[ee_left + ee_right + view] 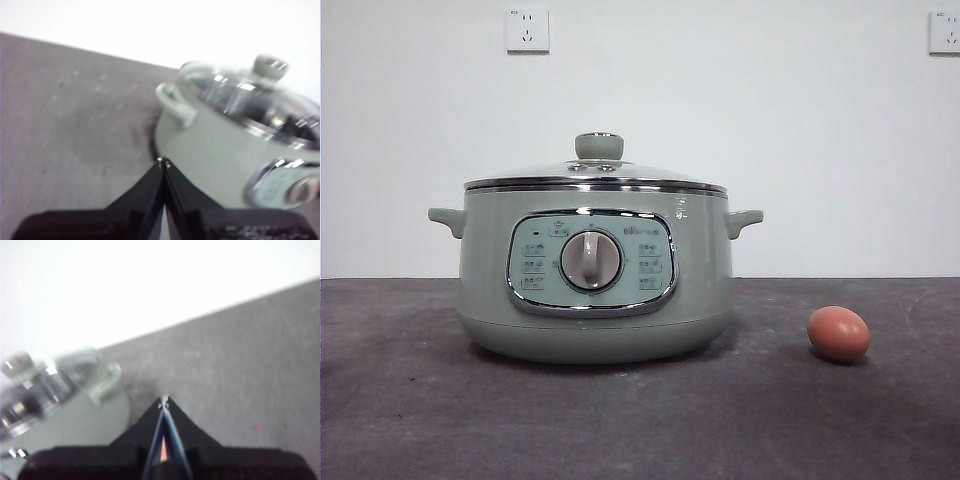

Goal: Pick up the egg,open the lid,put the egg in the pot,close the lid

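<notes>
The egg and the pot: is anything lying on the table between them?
Nothing. In the front view, only bare dark table lies between the egg and the pot.

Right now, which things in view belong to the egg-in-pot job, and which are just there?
Job things:
- small reddish-brown oval egg, on the table beside the pot
- domed glass lid with sage-green knob, on the pot
- large sage-green electric pot
- left gripper, right gripper, both shut, empty

Just there:
- dark grey table
- two white wall sockets
</notes>
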Controlling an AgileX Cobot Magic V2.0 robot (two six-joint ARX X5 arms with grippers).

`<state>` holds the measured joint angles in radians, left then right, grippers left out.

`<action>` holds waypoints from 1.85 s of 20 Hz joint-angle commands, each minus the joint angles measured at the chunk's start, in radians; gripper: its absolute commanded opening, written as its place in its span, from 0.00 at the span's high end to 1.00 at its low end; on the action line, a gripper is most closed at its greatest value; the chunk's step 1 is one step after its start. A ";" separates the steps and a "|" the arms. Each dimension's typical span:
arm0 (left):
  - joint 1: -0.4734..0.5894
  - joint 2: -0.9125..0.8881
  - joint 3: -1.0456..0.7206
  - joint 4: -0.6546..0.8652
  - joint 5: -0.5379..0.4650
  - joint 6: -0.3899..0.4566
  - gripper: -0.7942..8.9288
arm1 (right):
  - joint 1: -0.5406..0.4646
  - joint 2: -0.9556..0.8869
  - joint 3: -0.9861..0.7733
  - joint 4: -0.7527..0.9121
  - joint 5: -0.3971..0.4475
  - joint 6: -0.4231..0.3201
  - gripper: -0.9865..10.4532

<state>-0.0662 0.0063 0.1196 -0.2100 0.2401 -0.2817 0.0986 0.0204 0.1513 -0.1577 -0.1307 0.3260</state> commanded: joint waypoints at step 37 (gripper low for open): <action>0.000 0.341 0.639 -0.800 0.389 0.301 0.27 | 0.003 0.647 0.874 -1.072 -0.288 -0.447 0.39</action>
<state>-0.0662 0.3458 0.7574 -1.0111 0.6285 0.0113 0.0990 0.6701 1.0241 -1.2343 -0.4187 -0.1280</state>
